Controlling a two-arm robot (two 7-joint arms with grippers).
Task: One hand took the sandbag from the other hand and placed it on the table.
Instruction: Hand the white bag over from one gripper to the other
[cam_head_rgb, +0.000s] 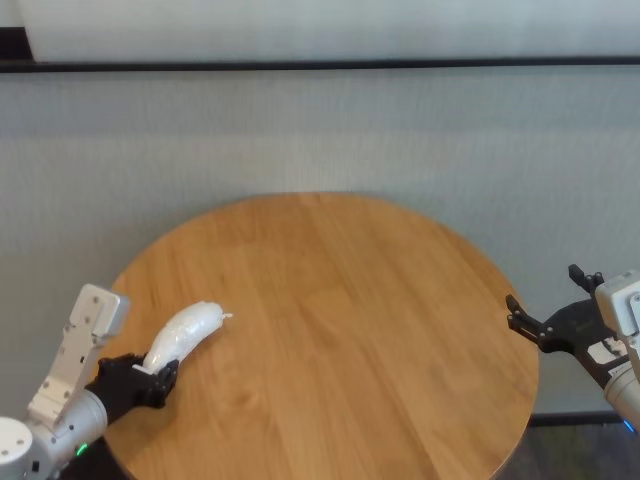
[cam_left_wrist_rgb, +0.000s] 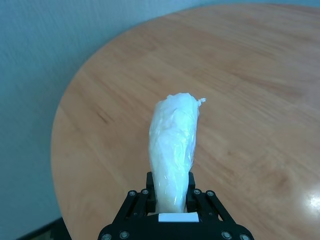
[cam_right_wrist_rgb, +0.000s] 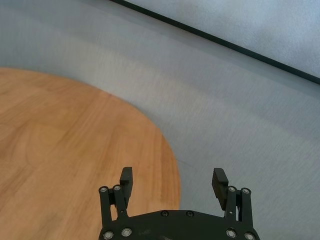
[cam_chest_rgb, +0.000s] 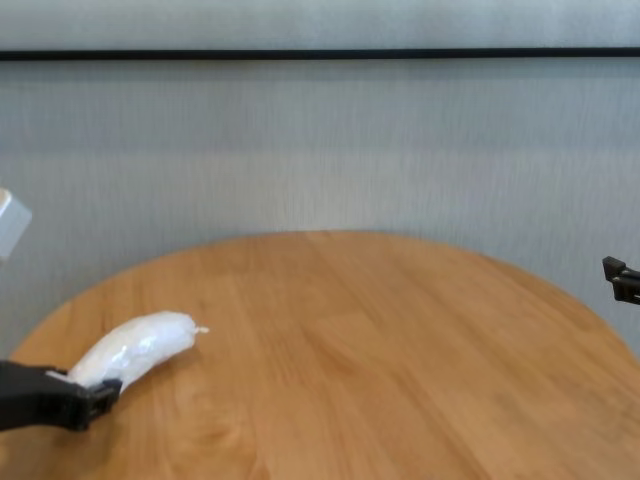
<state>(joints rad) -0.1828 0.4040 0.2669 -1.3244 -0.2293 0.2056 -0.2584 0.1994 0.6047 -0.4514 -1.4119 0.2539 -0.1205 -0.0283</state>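
The white sandbag (cam_head_rgb: 186, 331) is held by one end in my left gripper (cam_head_rgb: 155, 376), which is shut on it low over the left part of the round wooden table (cam_head_rgb: 360, 300). Its pinched end points toward the table's middle. The left wrist view shows the sandbag (cam_left_wrist_rgb: 172, 150) rising from between the fingers of the left gripper (cam_left_wrist_rgb: 171, 197); the chest view shows the sandbag (cam_chest_rgb: 135, 350) too. My right gripper (cam_head_rgb: 543, 292) is open and empty, just beyond the table's right edge. The right wrist view shows the right gripper (cam_right_wrist_rgb: 172, 175) with its jaws wide apart.
A grey wall with a dark rail (cam_head_rgb: 320, 65) stands behind the table. The table's right rim (cam_right_wrist_rgb: 167, 150) curves under the right gripper.
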